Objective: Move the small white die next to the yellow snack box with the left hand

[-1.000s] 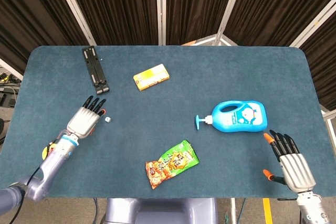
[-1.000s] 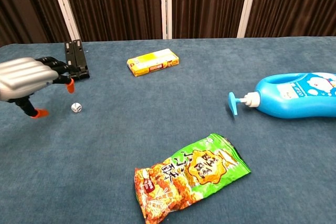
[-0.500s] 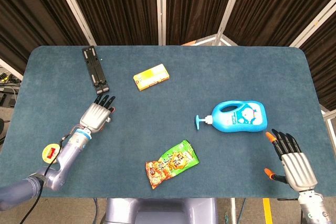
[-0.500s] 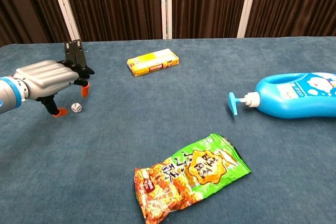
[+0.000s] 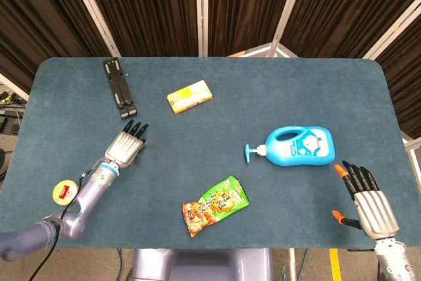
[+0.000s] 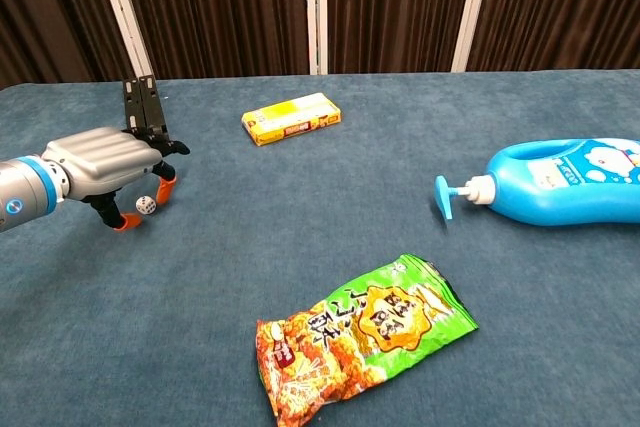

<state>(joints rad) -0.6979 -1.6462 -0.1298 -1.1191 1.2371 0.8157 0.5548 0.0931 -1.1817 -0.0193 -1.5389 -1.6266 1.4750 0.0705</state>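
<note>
The left hand (image 6: 105,162) was poised over the small white die (image 6: 146,205) near the desk's (image 5: 276,97) left edge, fingers arched around it without yet gripping; the step in hand was the grasp; next it should pinch, lift and carry toward the yellow snack box (image 5: 189,96), well apart toward the far edge.

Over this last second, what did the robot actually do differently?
The left hand slid across the table toward the die and now arches over it, fingertips either side; the die is not lifted. The right hand, yellow box, blue bottle and snack bag stayed put.
</note>
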